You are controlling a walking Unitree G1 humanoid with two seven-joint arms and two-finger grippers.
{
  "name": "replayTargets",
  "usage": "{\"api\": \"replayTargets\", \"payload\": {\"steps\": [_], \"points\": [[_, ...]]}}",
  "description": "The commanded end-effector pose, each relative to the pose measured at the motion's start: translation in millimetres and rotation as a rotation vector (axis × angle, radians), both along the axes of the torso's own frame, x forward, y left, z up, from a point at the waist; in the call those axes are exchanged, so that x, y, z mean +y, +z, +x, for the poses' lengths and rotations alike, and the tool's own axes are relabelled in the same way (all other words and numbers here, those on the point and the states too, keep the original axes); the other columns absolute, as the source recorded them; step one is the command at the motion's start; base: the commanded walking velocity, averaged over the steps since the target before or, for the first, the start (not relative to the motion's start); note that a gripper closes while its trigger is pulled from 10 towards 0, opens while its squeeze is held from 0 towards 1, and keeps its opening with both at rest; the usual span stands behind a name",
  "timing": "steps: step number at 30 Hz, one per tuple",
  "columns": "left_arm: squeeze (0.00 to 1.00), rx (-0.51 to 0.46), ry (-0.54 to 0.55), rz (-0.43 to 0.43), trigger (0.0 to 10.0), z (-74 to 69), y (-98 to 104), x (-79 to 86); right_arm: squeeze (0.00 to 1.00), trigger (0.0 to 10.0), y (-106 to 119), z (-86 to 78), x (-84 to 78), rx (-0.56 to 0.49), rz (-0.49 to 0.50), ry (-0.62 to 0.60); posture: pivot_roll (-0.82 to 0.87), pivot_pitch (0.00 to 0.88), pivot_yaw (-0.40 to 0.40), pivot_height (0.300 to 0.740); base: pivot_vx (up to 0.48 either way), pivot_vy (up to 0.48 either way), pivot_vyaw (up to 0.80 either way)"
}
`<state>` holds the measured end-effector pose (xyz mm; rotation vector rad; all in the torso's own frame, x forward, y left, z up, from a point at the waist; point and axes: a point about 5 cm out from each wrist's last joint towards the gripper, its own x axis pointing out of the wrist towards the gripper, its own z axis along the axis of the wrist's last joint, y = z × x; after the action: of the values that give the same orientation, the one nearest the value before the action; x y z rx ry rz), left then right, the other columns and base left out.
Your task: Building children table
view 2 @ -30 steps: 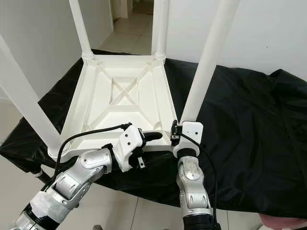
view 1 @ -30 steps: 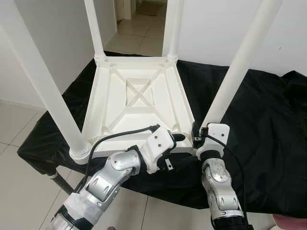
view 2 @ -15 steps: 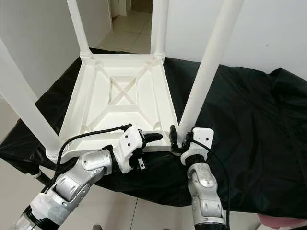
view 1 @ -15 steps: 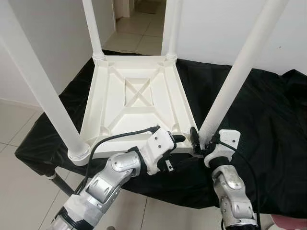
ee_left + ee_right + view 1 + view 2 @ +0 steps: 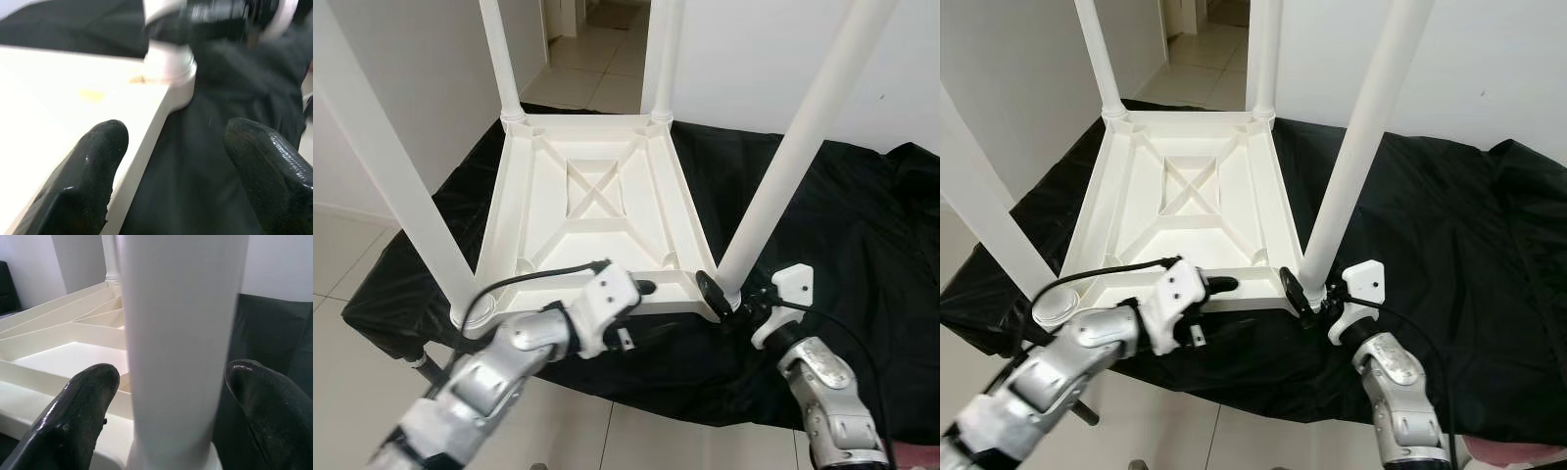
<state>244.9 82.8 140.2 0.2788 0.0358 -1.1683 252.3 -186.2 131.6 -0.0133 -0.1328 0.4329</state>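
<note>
Table (image 5: 592, 211) upside down on black cloth (image 5: 862, 245) over counter, tiled floor (image 5: 342, 264) at 9 o'clock. Right gripper (image 5: 171, 396) jaws wide around near-right leg (image 5: 783, 176). Left gripper (image 5: 181, 161) jaws wide at near edge.

A black cloth (image 5: 842, 215) covers the supporting surface above a tiled floor (image 5: 352, 264). A white children's table (image 5: 592, 211) lies upside down directly on the cloth, its four legs pointing upward.
</note>
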Motion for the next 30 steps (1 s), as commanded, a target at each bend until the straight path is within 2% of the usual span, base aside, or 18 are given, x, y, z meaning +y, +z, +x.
{"api": "replayTargets", "payload": {"steps": [1, 4, 7, 11, 13, 14, 19, 20, 21, 25, 27, 29, 30], "points": [[0.00, 0.047, -0.217, 0.029, 10.0, -13.5, -1, -2.8, 0.00, 10.0, -2, -2.2, -2.7, 0.010, 0.008, -0.006, -0.09, 0.000, -0.021, 0.740, 0.000, 0.000, 0.00], [0.00, 0.048, -0.188, 0.035, 10.0, -12.5, -1, -0.1, 0.00, 10.0, -1, -2.3, -4.1, 0.005, 0.011, -0.011, -0.08, 0.000, -0.019, 0.740, 0.000, 0.000, 0.00], [0.00, 0.064, -0.145, 0.079, 10.0, -7.7, -9, 14.1, 0.00, 10.0, 1, 2.2, 0.8, -0.021, 0.022, -0.009, -0.08, 0.000, -0.016, 0.740, 0.000, 0.000, 0.00], [0.00, 0.080, -0.117, 0.109, 10.0, -2.7, -13, 24.0, 0.00, 10.0, 3, 6.4, 4.0, -0.032, 0.021, 0.010, -0.08, 0.000, -0.011, 0.740, 0.000, 0.000, 0.00], [0.00, 0.080, -0.117, 0.109, 10.0, -2.7, -13, 24.0, 0.00, 10.0, 3, 6.4, 4.0, -0.032, 0.021, 0.010, -0.08, 0.000, -0.011, 0.740, 0.000, 0.000, 0.00], [0.00, 0.091, -0.101, 0.162, 10.0, 2.8, -20, 35.6, 0.00, 10.0, 7, 13.6, 7.9, -0.045, 0.026, 0.048, -0.07, 0.000, -0.009, 0.740, 0.000, 0.000, 0.00], [0.00, 0.090, -0.096, 0.192, 10.0, 6.8, -22, 41.9, 0.00, 9.9, 9, 17.4, 10.3, -0.052, 0.023, 0.068, -0.07, 0.000, -0.006, 0.740, 0.000, 0.000, 0.00], [0.00, 0.087, -0.088, 0.217, 10.0, 11.3, -24, 47.5, 0.00, 4.2, 10, 20.1, 12.2, -0.055, 0.022, 0.088, -0.06, 0.000, -0.008, 0.740, 0.000, 0.000, 0.00], [0.00, 0.084, -0.073, 0.241, 10.0, 17.7, -24, 54.8, 0.00, 0.0, 11, 20.8, 13.7, -0.055, 0.018, 0.111, -0.06, 0.000, -0.008, 0.740, 0.000, 0.000, 0.00], [0.00, 0.081, -0.060, 0.259, 10.0, 22.8, -23, 61.4, 0.00, 0.0, 10, 19.9, 14.6, -0.053, 0.014, 0.126, -0.05, 0.001, -0.010, 0.740, 0.000, 0.000, 0.00], [0.00, 0.067, -0.027, 0.297, 10.0, 33.3, -21, 74.5, 0.00, 0.0, 7, 11.8, 16.3, -0.039, 0.013, 0.145, -0.05, 0.004, -0.010, 0.740, 0.000, 0.000, 0.00], [0.00, 0.067, -0.027, 0.297, 10.0, 33.3, -21, 74.5, 0.00, 0.0, 7, 11.8, 16.3, -0.039, 0.013, 0.145, -0.05, 0.004, -0.010, 0.740, 0.000, 0.000, 0.00], [0.00, 0.062, -0.018, 0.311, 10.0, 37.2, -20, 79.6, 0.00, 0.0, 4, 6.2, 18.3, -0.030, 0.021, 0.153, -0.05, 0.005, -0.009, 0.740, 0.000, 0.000, 0.00]]}}
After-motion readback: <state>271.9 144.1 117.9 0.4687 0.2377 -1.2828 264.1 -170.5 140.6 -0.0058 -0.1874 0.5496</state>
